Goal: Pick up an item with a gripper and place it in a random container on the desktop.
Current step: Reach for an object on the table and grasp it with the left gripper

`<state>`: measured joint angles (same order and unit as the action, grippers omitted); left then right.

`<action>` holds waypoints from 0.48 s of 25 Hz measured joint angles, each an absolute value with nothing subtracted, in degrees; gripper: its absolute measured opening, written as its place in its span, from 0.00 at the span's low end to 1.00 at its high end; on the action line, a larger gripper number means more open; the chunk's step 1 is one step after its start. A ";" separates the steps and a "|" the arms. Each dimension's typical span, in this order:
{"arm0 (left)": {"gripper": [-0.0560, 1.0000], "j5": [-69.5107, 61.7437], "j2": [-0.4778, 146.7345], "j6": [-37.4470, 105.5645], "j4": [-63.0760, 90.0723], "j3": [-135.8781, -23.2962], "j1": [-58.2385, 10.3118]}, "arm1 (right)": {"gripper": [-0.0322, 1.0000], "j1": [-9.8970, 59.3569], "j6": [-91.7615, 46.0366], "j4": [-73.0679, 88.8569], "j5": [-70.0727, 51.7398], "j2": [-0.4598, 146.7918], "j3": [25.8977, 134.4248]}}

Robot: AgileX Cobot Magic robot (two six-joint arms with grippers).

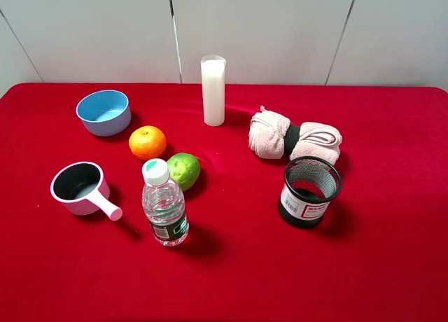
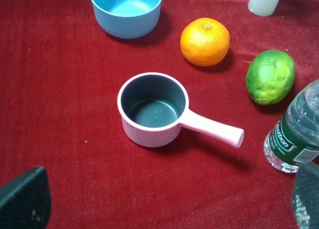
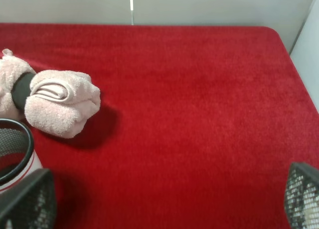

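The orange citrus fruit (image 1: 148,142) lies on the red desktop (image 1: 231,266), just right of the light blue bowl (image 1: 103,112) and apart from it. The left wrist view shows the fruit (image 2: 205,41) and the bowl (image 2: 126,10) too. My left gripper (image 2: 164,209) is open and empty, above the cloth on the near side of the pink cup, well short of the fruit. My right gripper (image 3: 164,204) is open and empty over bare cloth, beside the mesh holder. Neither arm shows in the exterior high view.
A green lime (image 1: 183,170) lies beside the fruit. A water bottle (image 1: 164,203), a pink handled cup (image 1: 79,187), a black mesh pen holder (image 1: 308,191), a rolled pink towel (image 1: 295,140) and a tall white cylinder (image 1: 213,89) also stand on the cloth.
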<state>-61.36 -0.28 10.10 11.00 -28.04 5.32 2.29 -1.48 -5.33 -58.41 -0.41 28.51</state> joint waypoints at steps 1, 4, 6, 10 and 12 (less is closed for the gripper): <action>0.96 -61.36 -0.28 10.10 11.00 -28.04 5.32 | 0.70 2.29 -1.48 -5.33 -58.41 -0.41 28.51; 0.96 -61.36 -0.28 10.10 11.00 -28.04 5.32 | 0.70 2.29 -1.48 -5.33 -58.41 -0.41 28.51; 0.96 -61.36 -0.28 10.10 11.00 -28.04 5.32 | 0.70 2.29 -1.48 -5.33 -58.41 -0.41 28.51; 0.96 -61.36 -0.28 10.10 11.00 -28.04 5.32 | 0.70 2.29 -1.48 -5.33 -58.41 -0.41 28.51; 0.96 -61.36 -0.28 10.10 11.00 -28.04 5.32 | 0.70 2.29 -1.48 -5.33 -58.41 -0.41 28.51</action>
<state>-61.36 -0.28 10.10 11.00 -28.04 5.32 2.29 -1.48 -5.33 -58.41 -0.41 28.51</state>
